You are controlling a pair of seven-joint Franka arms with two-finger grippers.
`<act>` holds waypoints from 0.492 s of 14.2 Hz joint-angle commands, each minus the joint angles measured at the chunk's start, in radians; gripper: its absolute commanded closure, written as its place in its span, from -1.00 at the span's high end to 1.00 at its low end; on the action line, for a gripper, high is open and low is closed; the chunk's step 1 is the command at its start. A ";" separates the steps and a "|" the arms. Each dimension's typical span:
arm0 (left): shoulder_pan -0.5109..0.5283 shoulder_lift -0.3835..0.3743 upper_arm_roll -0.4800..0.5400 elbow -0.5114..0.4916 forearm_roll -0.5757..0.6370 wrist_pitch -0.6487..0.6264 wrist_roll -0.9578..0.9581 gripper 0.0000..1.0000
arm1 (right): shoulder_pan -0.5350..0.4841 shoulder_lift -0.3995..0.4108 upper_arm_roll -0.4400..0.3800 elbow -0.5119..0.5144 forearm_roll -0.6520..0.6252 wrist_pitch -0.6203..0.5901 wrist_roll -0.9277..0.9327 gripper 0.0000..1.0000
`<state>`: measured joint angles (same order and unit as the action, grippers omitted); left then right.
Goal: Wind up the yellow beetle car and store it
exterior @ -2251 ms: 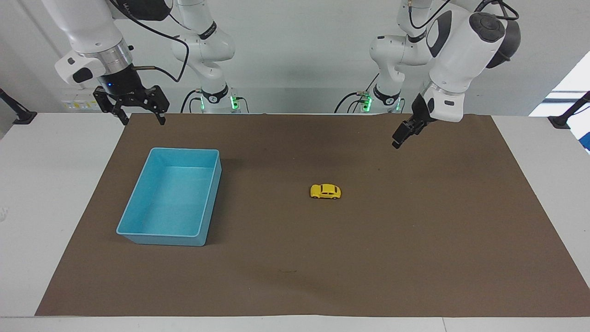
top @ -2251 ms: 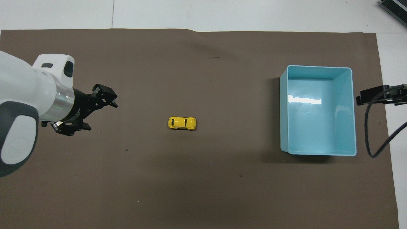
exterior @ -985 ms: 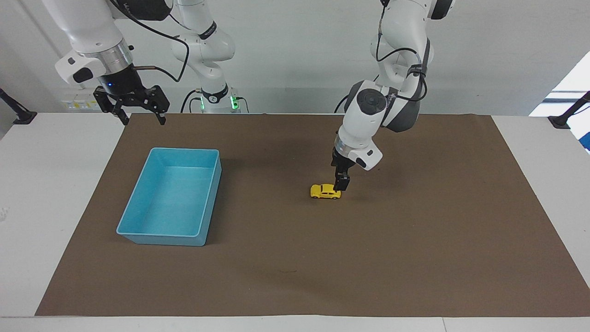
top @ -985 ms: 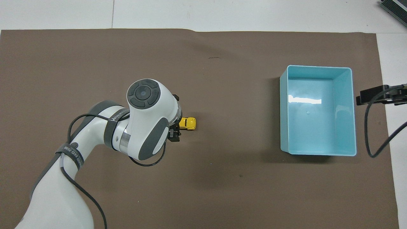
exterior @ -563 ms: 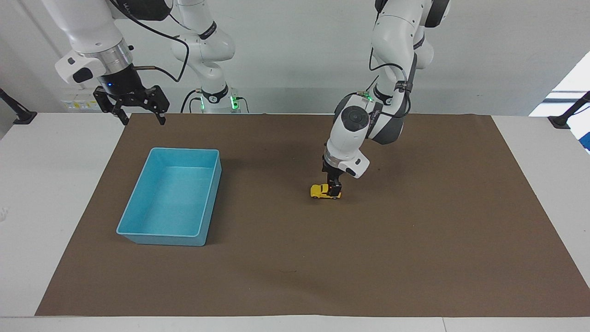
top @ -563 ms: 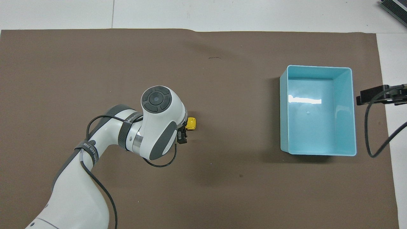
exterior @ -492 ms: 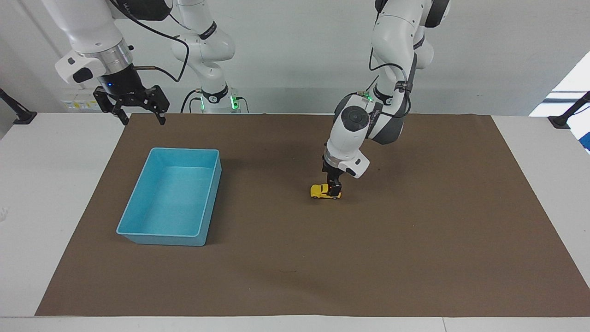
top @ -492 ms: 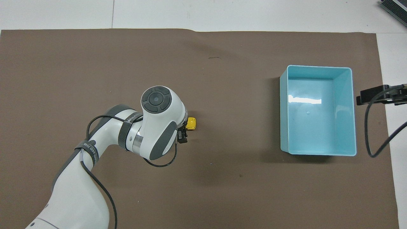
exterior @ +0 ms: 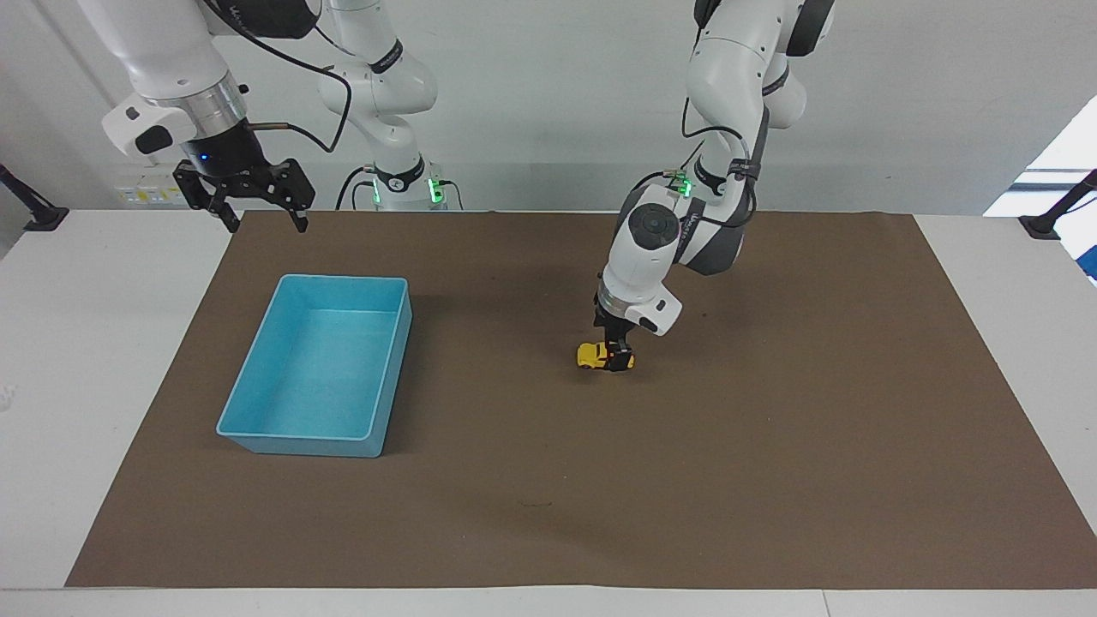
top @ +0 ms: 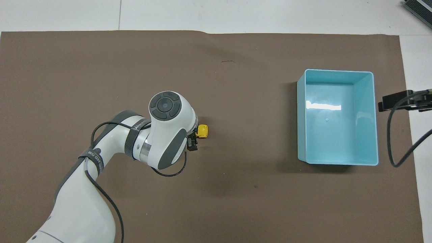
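The yellow beetle car [exterior: 590, 354] stands on the brown mat [exterior: 771, 471] near the middle of the table, on its wheels. In the overhead view only its end toward the right arm's end of the table [top: 203, 131] shows; the left arm's wrist hides the remainder. My left gripper [exterior: 619, 353] points straight down and sits low over the car's end toward the left arm's end of the table, at the car's height. The light blue bin [exterior: 296, 446] stands empty toward the right arm's end. My right gripper [exterior: 254, 210] is open and empty and waits in the air above the mat's edge near the bin.
The bin also shows in the overhead view [top: 301, 118], with bare mat between it and the car. White tabletop [exterior: 86, 343] borders the mat on three sides. A black cable [top: 393, 135] hangs beside the bin.
My left arm swung in from its end of the table and came down onto the car; in the last half second the gripper sank a little lower. The car, bin and right arm have not moved.
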<state>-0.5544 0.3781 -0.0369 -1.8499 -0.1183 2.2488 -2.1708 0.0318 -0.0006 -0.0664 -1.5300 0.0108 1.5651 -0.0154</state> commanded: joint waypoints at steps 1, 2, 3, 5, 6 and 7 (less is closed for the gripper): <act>-0.018 -0.004 0.015 -0.012 0.020 0.009 -0.021 0.87 | -0.010 -0.010 0.007 -0.001 0.003 -0.008 0.014 1.00; -0.021 -0.004 0.014 -0.012 0.020 0.009 -0.021 0.81 | -0.010 -0.010 0.005 -0.001 0.003 -0.008 0.014 1.00; -0.021 -0.004 0.014 -0.014 0.020 0.012 -0.021 0.72 | -0.010 -0.010 0.005 -0.001 0.003 -0.008 0.014 1.00; -0.021 -0.004 0.014 -0.015 0.025 0.015 -0.021 0.66 | -0.010 -0.010 0.005 -0.002 0.003 -0.008 0.014 1.00; -0.022 -0.002 0.015 -0.015 0.026 0.017 -0.023 0.66 | -0.010 -0.010 0.005 -0.002 0.003 -0.008 0.014 1.00; -0.021 0.002 0.014 -0.014 0.034 0.015 -0.023 0.64 | -0.010 -0.010 0.007 -0.001 0.003 -0.008 0.014 1.00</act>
<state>-0.5565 0.3789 -0.0374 -1.8510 -0.1107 2.2488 -2.1711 0.0318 -0.0006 -0.0665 -1.5300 0.0108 1.5651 -0.0154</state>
